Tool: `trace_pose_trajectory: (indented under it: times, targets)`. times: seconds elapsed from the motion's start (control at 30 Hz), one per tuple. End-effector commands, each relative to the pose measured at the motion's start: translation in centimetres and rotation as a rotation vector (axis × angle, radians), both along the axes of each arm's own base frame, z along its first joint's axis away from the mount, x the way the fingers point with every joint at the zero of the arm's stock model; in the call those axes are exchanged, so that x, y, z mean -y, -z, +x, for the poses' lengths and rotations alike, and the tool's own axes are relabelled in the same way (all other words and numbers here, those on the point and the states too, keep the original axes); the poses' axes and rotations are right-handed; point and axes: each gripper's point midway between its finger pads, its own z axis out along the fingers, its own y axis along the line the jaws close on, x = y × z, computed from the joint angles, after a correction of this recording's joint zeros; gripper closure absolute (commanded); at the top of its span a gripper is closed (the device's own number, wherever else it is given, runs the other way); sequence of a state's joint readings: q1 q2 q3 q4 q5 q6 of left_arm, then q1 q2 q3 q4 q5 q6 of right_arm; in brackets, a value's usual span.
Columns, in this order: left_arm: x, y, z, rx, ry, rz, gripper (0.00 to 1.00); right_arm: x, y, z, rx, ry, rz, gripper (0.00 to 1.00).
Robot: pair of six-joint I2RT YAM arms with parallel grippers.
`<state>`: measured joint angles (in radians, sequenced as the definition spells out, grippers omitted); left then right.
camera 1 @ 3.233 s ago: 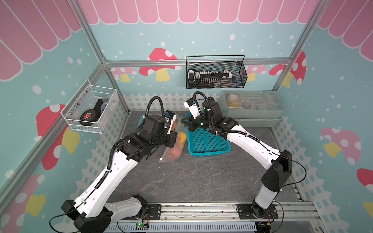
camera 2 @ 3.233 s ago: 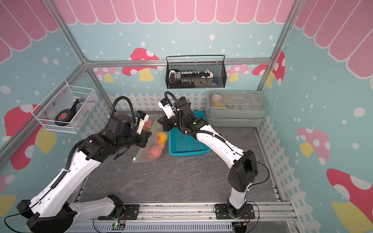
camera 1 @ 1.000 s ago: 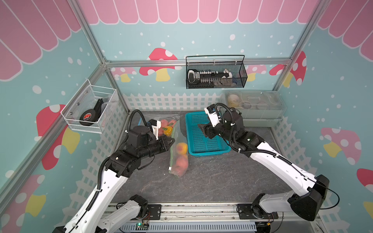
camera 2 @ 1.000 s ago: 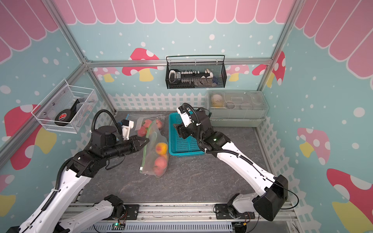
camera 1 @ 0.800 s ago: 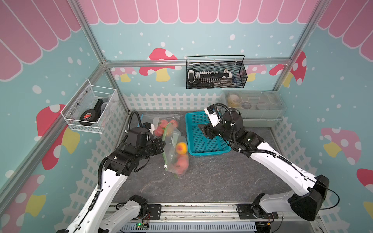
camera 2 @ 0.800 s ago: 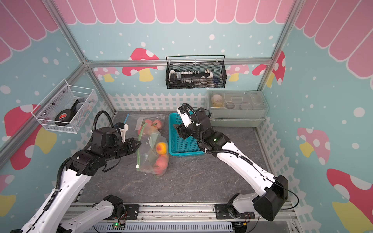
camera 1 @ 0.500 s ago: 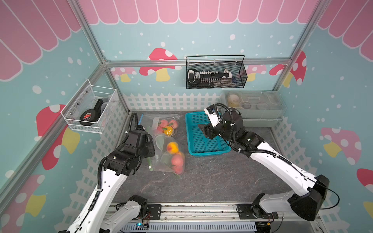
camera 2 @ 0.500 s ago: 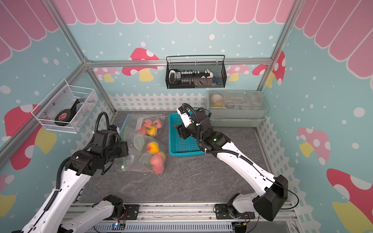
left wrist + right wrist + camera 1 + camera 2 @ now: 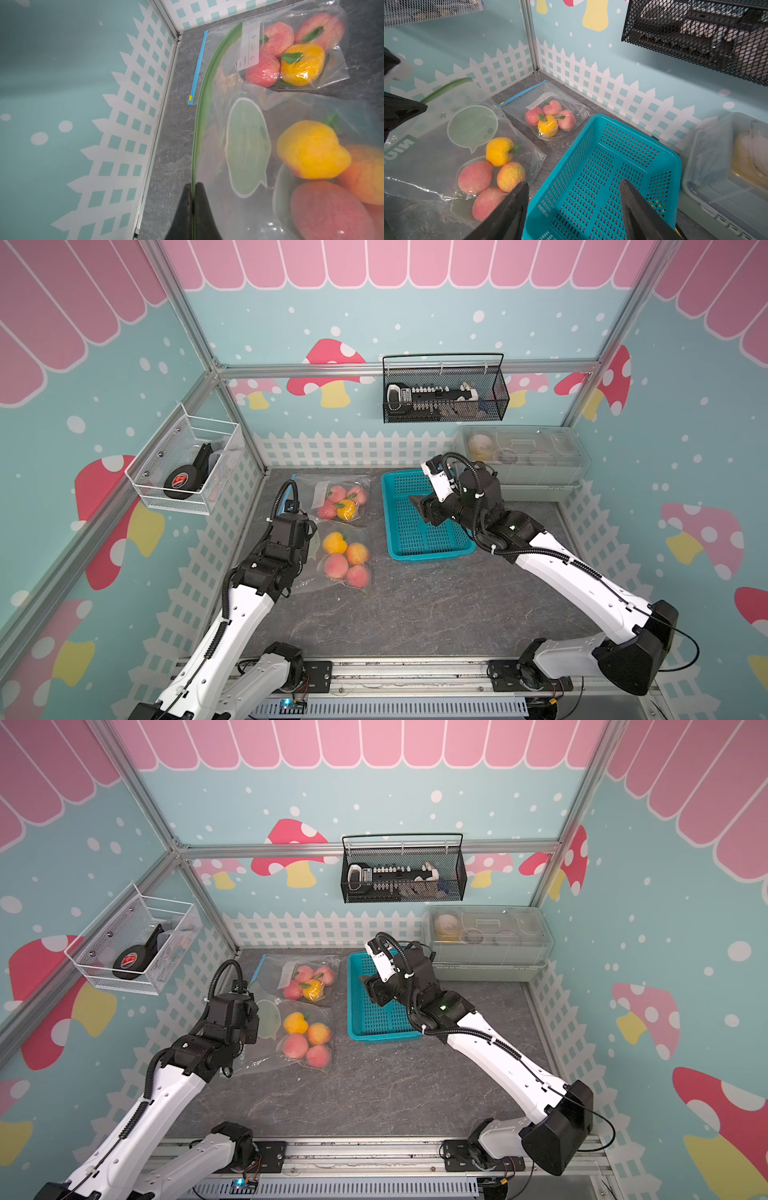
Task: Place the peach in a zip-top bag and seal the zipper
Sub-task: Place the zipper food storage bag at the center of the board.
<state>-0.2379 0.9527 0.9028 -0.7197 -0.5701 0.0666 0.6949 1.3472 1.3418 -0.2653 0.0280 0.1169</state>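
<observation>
A clear zip-top bag (image 9: 328, 526) (image 9: 266, 1019) rests with its fruit end on the table and its zipper end held up, left of the teal basket (image 9: 428, 549). Inside it are several peaches (image 9: 336, 566) (image 9: 296, 1045), one yellow and the others pink-orange. My left gripper (image 9: 193, 186) is shut on the bag's green zipper strip (image 9: 204, 93), which runs away from the fingertips as one thin line. In both top views the wrist hides these fingers. My right gripper (image 9: 573, 184) (image 9: 422, 510) hangs open over the basket (image 9: 633, 133) with nothing between its fingers.
A second bag (image 9: 340, 497) (image 9: 548, 116) with a blue zipper and several fruits lies behind the first, near the back fence. A clear lidded box (image 9: 523, 456) stands at the back right. A black wire basket (image 9: 444, 393) and a white one (image 9: 187, 468) hang on the walls.
My left gripper has swung the hanging bag down and to the left, so its fruit end now lies on the table with the peaches spread out. The right arm has let go of the bag and moved right, over the basket.
</observation>
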Motion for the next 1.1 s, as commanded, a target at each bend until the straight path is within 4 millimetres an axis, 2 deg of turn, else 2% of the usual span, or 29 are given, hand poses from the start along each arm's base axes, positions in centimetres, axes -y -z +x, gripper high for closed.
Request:
trace_pose_trajectory:
  times: [0.0,0.27,0.57,0.97,1.0,1.03,1.07]
  targets:
    - [0.4,-0.4,2.5,0.048,0.086,0.056,1.00,0.3,0.3,0.0,-0.001,0.000,-0.012,0.29]
    - [-1.2,2.9,3.2,-0.090,0.114,0.155,1.00,1.0,0.7,0.3,-0.006,0.011,-0.003,0.29]
    - [-4.4,4.4,3.8,-0.115,0.039,0.169,1.00,1.4,0.9,0.4,-0.009,0.017,0.005,0.29]
    - [-5.7,5.9,4.1,-0.144,-0.008,0.145,1.00,1.8,1.2,0.6,-0.017,0.023,0.006,0.29]
    - [-5.8,5.8,4.2,-0.141,-0.011,0.143,0.94,1.7,1.3,0.6,-0.019,0.023,0.005,0.29]
    - [-5.9,5.8,4.2,-0.141,-0.016,0.143,0.79,1.8,1.3,0.6,-0.020,0.025,0.005,0.29]
    - [-6.1,5.7,4.2,-0.138,-0.025,0.146,0.59,1.8,1.3,0.6,-0.021,0.025,0.005,0.29]
